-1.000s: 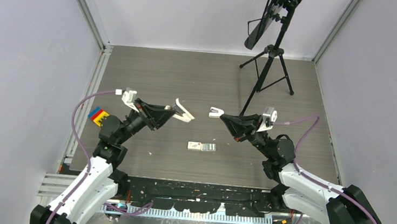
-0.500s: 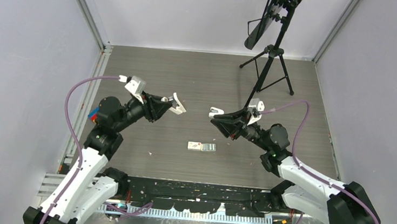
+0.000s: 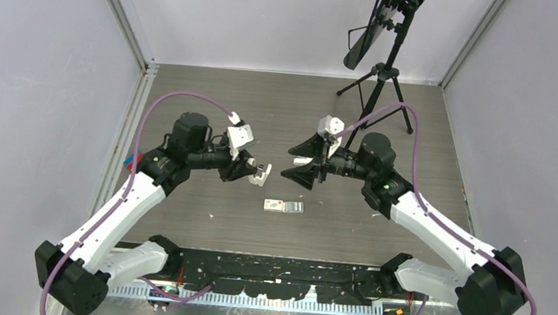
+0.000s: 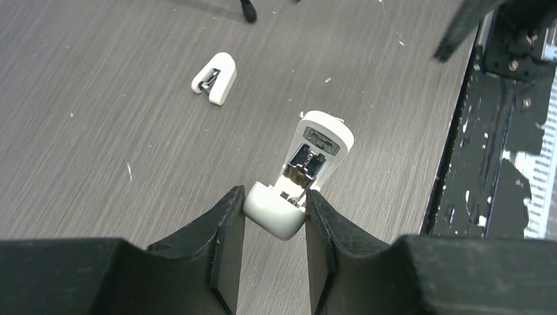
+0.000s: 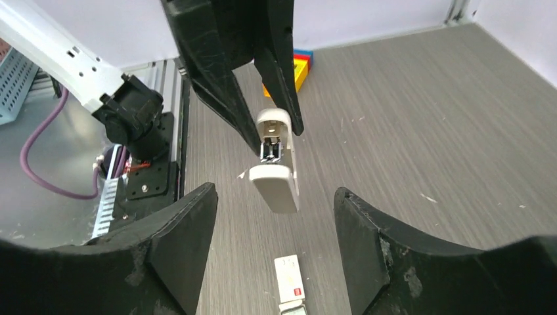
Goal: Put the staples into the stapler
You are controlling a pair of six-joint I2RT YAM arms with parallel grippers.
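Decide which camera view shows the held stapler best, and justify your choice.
The left wrist view: the stapler sits centre, close up, its silver channel plain, pinched by the left gripper. The right wrist view shows it smaller, from the other side. The top view gives only a white speck.

The stapler (image 5: 276,178) hung open above the desk (image 5: 427,131), its far end pinched in the left tool (image 5: 274,134). The right tool (image 5: 276,193) stood with jaws wide apart just short of the stapler, touching nothing. Just nearer than the stapler lay the white, red-marked staple box (image 5: 289,275).
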